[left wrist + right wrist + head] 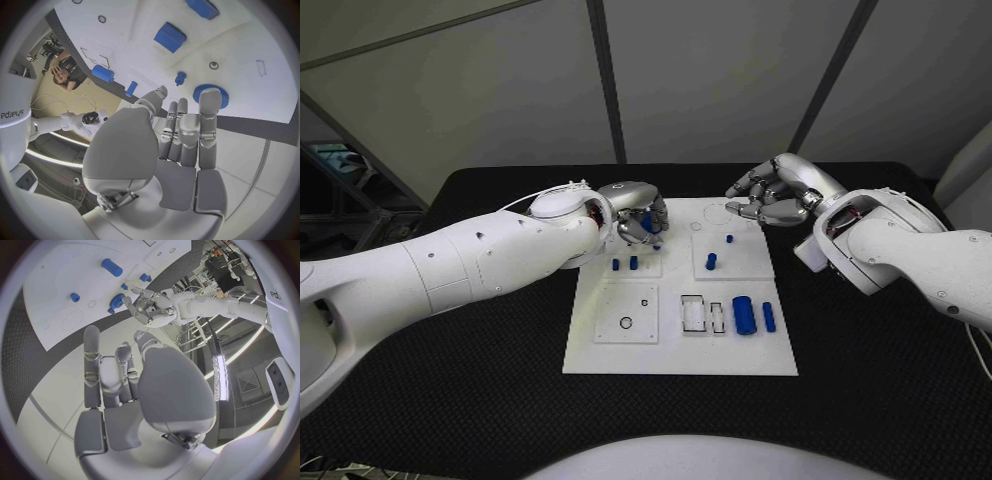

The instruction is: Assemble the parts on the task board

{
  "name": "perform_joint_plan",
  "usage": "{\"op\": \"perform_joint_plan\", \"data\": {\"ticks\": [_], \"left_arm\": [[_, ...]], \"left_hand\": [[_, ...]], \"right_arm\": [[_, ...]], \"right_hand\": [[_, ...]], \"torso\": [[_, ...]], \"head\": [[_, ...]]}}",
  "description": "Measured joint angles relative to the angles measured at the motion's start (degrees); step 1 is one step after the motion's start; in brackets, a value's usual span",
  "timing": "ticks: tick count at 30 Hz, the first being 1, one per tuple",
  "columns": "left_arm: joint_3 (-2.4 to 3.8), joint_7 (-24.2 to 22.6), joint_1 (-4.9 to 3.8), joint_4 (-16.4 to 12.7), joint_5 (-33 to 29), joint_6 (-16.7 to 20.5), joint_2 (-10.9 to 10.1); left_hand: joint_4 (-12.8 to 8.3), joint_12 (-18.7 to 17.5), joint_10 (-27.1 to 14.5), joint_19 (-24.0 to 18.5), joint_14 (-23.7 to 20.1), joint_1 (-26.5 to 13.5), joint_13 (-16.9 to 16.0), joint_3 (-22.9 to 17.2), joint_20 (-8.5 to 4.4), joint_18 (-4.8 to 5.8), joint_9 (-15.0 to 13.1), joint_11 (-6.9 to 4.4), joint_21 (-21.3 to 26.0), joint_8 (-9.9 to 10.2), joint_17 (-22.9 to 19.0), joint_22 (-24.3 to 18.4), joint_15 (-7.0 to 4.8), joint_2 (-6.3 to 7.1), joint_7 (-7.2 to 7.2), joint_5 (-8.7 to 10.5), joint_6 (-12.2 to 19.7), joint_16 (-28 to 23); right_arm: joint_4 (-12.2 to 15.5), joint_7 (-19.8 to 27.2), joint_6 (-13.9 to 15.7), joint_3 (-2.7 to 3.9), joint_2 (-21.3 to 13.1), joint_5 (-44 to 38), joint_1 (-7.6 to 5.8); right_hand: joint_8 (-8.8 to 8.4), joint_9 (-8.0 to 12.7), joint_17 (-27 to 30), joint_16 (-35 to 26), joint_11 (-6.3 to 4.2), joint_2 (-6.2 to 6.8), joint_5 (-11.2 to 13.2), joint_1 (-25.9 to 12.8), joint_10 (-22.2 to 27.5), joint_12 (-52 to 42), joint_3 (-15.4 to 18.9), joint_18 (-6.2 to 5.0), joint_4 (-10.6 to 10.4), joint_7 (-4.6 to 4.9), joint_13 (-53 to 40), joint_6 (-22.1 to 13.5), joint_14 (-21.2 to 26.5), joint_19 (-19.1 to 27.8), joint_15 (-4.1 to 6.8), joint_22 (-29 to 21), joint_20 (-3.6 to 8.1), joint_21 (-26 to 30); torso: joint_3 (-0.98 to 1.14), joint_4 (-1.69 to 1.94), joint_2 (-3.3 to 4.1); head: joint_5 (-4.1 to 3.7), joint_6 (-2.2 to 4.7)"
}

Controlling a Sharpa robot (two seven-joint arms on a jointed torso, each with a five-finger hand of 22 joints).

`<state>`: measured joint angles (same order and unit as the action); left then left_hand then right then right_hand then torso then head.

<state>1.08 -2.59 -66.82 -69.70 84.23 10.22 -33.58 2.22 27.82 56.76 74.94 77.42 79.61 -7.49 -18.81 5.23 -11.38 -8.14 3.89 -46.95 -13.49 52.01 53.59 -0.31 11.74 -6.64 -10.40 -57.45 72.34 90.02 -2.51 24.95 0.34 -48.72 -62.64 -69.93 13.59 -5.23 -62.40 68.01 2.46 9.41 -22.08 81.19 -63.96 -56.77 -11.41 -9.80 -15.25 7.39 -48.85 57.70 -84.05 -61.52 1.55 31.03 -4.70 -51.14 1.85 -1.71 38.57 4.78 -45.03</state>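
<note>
Fingers of the left hand (635, 222) hover, part open, by a blue gear (210, 94) at the task board's (681, 350) eleven o'clock, probably for seating; right hand (769, 195) hovers empty, fingers curled.

Even, cool, fairly bright light falls from above, so the white task board (682, 340) reads clean against the matte black table (877, 340), which swallows detail and shows hardly any shadow. Soft highlights sit on the silver left hand (635, 215) and right hand (769, 195), without harsh glare. Both wrist views bend straight edges strongly toward the circle's rim, darken at the border, and carry bright streaks of room light there.
</note>
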Motion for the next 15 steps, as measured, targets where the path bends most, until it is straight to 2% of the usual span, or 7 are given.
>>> {"op": "perform_joint_plan", "data": {"ticks": [15], "left_arm": [[-0.03, 0.84, 0.0, 1.91, 2.36, -3.01, 1.36]], "left_hand": [[-0.33, -0.82, 0.0, 0.93, 0.79, -0.4, 0.92, -0.65, 0.13, 0.0, 0.7, 0.0, -3.03, 0.21, 1.21, 2.79, 0.01, 0.07, -0.41, 0.0, -0.4, 1.35]], "right_arm": [[-0.04, 0.01, -0.04, 0.0, 0.16, 0.0, 0.0]], "right_hand": [[0.0, -0.05, -0.01, 0.0, 0.0, 0.0, 0.0, 0.0, 0.0, 0.27, -0.17, 0.0, -0.17, 0.0, 0.15, 0.0, 0.0, 0.0, 0.0, 0.0, 0.0, 0.0]], "torso": [[0.03, 0.04, -0.02]], "head": [[-0.31, 0.08]]}}
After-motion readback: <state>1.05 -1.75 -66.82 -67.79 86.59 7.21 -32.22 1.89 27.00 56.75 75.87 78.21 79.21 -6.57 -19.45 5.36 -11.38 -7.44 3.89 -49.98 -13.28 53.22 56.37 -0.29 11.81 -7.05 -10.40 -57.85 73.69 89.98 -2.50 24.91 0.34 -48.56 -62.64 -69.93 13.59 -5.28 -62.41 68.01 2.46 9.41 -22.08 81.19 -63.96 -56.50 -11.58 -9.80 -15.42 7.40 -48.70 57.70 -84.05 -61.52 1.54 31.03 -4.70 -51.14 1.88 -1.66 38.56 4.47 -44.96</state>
